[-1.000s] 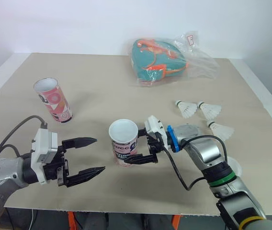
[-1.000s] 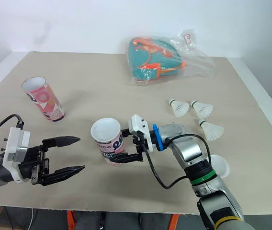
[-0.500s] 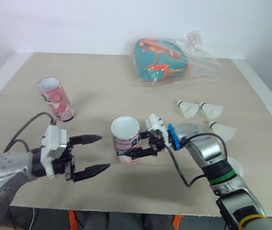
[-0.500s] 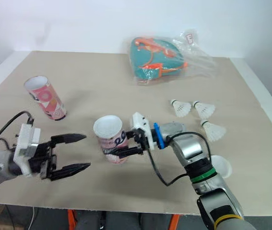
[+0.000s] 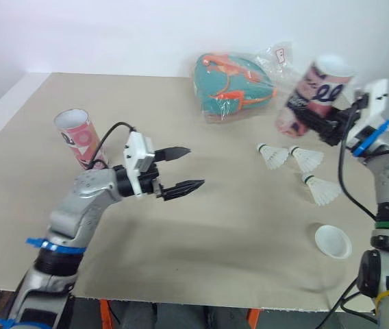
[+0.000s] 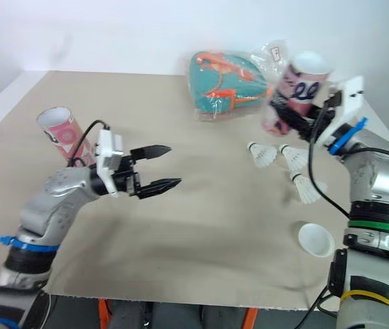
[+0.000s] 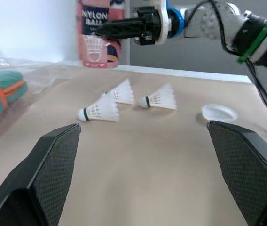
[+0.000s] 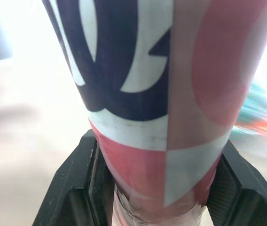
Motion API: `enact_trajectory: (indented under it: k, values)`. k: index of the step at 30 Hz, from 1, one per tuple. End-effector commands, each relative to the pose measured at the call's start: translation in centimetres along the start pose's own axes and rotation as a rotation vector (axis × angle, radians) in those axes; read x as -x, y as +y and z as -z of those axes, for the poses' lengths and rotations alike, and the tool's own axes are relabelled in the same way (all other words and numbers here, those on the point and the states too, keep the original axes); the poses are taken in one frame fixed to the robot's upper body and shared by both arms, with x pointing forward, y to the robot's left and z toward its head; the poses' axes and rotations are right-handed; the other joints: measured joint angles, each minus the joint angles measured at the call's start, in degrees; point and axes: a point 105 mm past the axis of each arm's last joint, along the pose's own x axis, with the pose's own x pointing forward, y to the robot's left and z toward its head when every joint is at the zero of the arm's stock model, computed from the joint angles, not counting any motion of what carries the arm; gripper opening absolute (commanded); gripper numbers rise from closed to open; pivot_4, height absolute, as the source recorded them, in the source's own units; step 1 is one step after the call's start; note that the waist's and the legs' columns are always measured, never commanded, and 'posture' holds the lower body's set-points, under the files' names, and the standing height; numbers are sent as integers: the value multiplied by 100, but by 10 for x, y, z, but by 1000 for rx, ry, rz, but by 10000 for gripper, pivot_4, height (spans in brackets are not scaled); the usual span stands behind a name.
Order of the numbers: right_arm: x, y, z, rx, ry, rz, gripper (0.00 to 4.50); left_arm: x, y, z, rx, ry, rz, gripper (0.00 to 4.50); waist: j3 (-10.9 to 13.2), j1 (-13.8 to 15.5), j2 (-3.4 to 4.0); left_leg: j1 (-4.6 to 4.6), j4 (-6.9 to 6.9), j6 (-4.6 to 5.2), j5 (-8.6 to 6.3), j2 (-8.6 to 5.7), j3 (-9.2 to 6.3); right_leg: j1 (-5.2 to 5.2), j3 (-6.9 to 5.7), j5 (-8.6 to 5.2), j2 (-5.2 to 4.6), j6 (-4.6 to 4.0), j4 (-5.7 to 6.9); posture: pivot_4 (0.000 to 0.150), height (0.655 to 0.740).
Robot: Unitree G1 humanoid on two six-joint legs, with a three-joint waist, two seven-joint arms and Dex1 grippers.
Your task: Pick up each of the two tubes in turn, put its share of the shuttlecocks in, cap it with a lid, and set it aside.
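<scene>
beige board covers the table (image 5: 235, 226), with a plain white wall behind it. two tubes are in sight. one tube (image 5: 311, 96) hangs in the air over the far right part of the table, tilted with its white-capped end uppermost, and the right gripper (image 5: 312, 123) has both black fingers clamped around its lower part. the second tube (image 5: 78, 139), pink and patterned, stands on the board at the left with its open mouth up, well apart from the first. the left gripper (image 5: 196, 166) hovers above the middle of the board with its fingers spread wide and nothing between them. three shuttlecocks lie on the right side: two (image 5: 271, 155) (image 5: 304, 158) just beside each other, and a third (image 5: 321, 191) nearer the front edge. one white lid (image 5: 333, 241) lies nearer the front still, apart from the shuttlecocks. one teal and orange bag (image 5: 234, 87) in a clear plastic wrapper sits at the far edge. both head views take in the standing tube and the bag. from low over the board, the left wrist view looks across at the three shuttlecocks, the lid and the bottom of the held tube, where the words "nylon ball" can be read. up close, the right wrist view has that tube's navy, pink and red print pressed between the two fingers.
</scene>
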Motion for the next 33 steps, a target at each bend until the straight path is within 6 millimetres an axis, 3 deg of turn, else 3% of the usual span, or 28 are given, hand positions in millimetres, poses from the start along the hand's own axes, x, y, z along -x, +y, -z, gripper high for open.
enact_trajectory:
  k: [1,9,14,20,22,25,33]
  values:
    - [25,-49,-7,42,-14,254,24535,-19,4,-2,-6,-35,6,45000,-1,-1,7,-1,0,1,-1,-2,2,0,3,-1,-2,1,-1,1500,7400]
    - [68,-104,43,-34,111,563,24535,-51,-4,-1,32,-73,80,45000,-1,-66,14,4,2,1,2,-18,4,7,6,-1,-14,9,4,1500,7400]
    - [91,-121,65,-47,178,690,24535,-55,-7,4,27,-64,101,45000,-5,-112,30,5,3,3,5,-46,4,13,7,-5,-40,25,3,1500,7400]
    - [97,-123,81,-99,211,729,24535,-54,-9,7,32,-59,109,45000,-5,-131,31,18,3,3,5,-48,2,27,8,-5,-41,28,2,1500,7400]
    - [96,-121,85,-131,202,708,36163,-54,-10,7,30,-58,110,45000,-5,-130,31,26,4,3,5,-48,-1,39,5,-5,-41,29,2,1500,7400]
    - [97,-119,90,-134,226,703,44588,-53,-9,7,30,-61,108,45000,-5,-132,31,27,11,2,6,-49,-1,45,5,-2,-43,35,2,1500,7400]
    - [108,-122,99,-127,289,721,44588,-53,-9,8,34,-63,105,45000,-6,-131,32,26,13,4,8,-51,-3,46,5,0,-43,38,1,1500,7400]
